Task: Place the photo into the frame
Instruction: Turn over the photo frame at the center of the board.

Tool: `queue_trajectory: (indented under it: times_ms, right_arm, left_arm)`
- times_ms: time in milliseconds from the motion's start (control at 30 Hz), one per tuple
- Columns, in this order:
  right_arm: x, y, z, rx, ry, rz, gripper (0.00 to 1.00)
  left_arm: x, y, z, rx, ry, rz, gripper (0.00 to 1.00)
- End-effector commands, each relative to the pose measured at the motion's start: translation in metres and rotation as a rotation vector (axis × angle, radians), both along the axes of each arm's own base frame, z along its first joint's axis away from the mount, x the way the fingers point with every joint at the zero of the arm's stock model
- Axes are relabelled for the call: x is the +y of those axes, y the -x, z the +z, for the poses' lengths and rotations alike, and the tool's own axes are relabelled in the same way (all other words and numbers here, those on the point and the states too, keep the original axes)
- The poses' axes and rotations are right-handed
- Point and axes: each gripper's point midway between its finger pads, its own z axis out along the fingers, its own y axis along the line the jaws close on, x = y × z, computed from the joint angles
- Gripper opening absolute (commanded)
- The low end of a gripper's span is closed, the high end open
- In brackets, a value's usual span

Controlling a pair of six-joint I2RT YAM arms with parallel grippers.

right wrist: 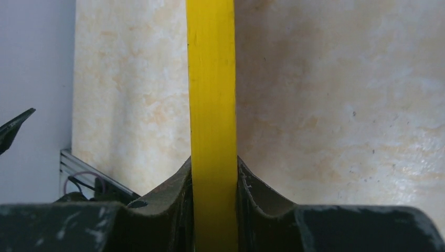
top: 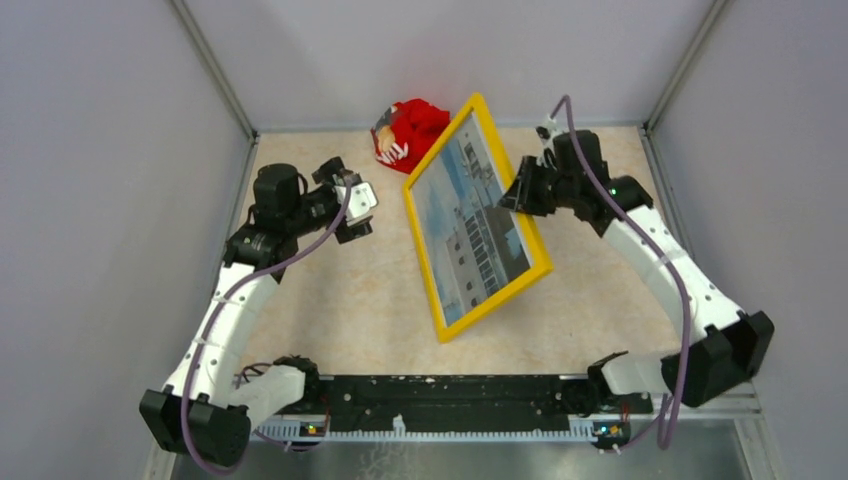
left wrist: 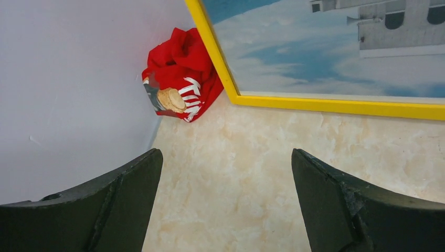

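Bases of both arms sit at near edge in top view. Farther out, R gripper (top: 522, 190) pinches the frame (top: 421, 255) on the long edge nearest R arm. Frame stands tilted mid-table, opposite long edge looks to rest on table (top: 340, 300). The photo (top: 475, 235) shows inside it, facing L arm. L gripper (top: 360, 205) hovers beside it, apart. Red packet (top: 408, 130) lies at far wall.

L wrist: fingers (left wrist: 120, 199) spread wide, nothing btwn them; frame's lower edge, photo's sky above it, packet just beside frame corner.

R wrist: fingers (right wrist: 173, 189) narrow, clamped on both faces of yellow bar.

Judgement: insertion looks about done. To finish well, lower frame slowly w/ firm R pinch, pivot on resting edge so photo can't slip out, L ready to steady free edge.
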Motion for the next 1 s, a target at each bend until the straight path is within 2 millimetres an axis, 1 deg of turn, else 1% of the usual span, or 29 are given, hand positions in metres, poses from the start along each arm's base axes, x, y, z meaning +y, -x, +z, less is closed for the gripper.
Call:
queue_trajectory:
  times_ms: [0,33,100,200,367,533,600,667,733,900,967]
  right_arm:
    - [0.001,0.019,0.002,-0.029,-0.158,-0.013,0.0]
    - [-0.002,0.027,-0.005,-0.024,-0.167,-0.022,0.0]
    - [-0.007,0.038,-0.027,-0.007,-0.178,-0.039,0.0]
    - [-0.012,0.049,-0.059,0.002,-0.214,-0.069,0.0]
    - [-0.015,0.051,-0.096,-0.028,-0.245,-0.092,0.0]
    - [-0.025,0.045,-0.129,-0.039,-0.2,-0.145,0.0]
    - [-0.03,0.045,-0.146,-0.037,-0.191,-0.18,0.01]
    - [-0.037,0.041,-0.159,-0.062,-0.181,-0.22,0.05]
    - [-0.044,0.04,-0.169,-0.077,-0.163,-0.248,0.07]
    - [-0.041,0.033,-0.18,-0.088,-0.13,-0.215,0.1]
    - [-0.041,0.03,-0.188,-0.08,-0.098,-0.202,0.12]
  left_arm:
    - [0.0,-0.001,-0.003,0.049,0.033,0.021,0.99]
    - [0.001,-0.002,-0.007,0.066,0.033,0.028,0.99]
    - [0.003,-0.004,-0.018,0.11,0.029,0.048,0.99]
    - [0.007,-0.008,-0.037,0.191,0.022,0.091,0.99]
    - [0.016,-0.012,-0.065,0.32,0.035,0.148,0.99]
    - [0.029,-0.015,-0.076,0.376,0.089,0.185,0.99]
    - [0.035,-0.016,-0.082,0.386,0.09,0.201,0.99]
    - [0.041,-0.017,-0.088,0.399,0.089,0.221,0.99]
    - [0.046,-0.018,-0.093,0.423,0.101,0.246,0.99]
    - [0.055,-0.022,-0.113,0.512,0.144,0.309,0.99]
    - [0.06,-0.024,-0.122,0.538,0.135,0.331,0.99]
